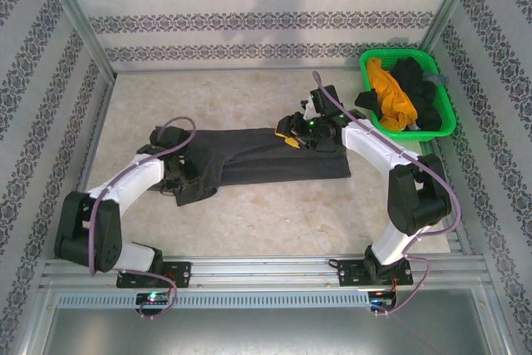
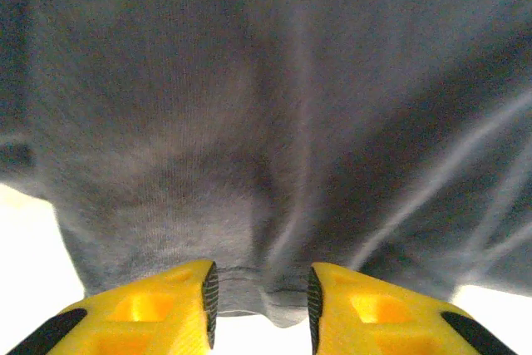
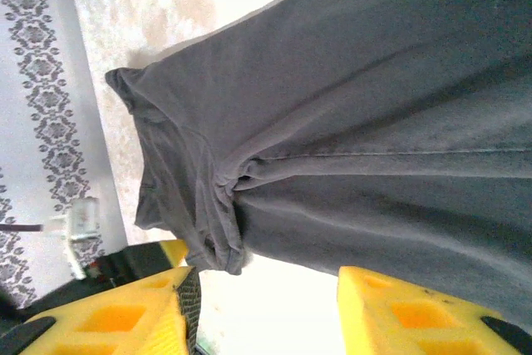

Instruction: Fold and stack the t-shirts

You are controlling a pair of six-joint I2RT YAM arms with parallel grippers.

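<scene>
A large charcoal-grey t-shirt (image 1: 274, 160) lies in a long folded band across the middle of the table. My left gripper (image 1: 179, 176) is down at the band's left end. In the left wrist view its yellow jaws (image 2: 259, 297) stand apart, with the shirt's hem (image 2: 249, 293) hanging loosely between the pads. My right gripper (image 1: 295, 130) sits at the band's far upper edge. It is open (image 3: 266, 305), with bare table between the fingers and the bunched edge of the shirt (image 3: 374, 122) just ahead. A mustard-yellow shirt (image 1: 389, 93) and a black shirt (image 1: 420, 89) lie in the basket.
The bright green mesh basket (image 1: 445, 101) stands at the back right, close to the right arm's elbow. Patterned walls close in the table (image 1: 249, 93) on three sides. Bare tabletop lies behind and in front of the grey shirt.
</scene>
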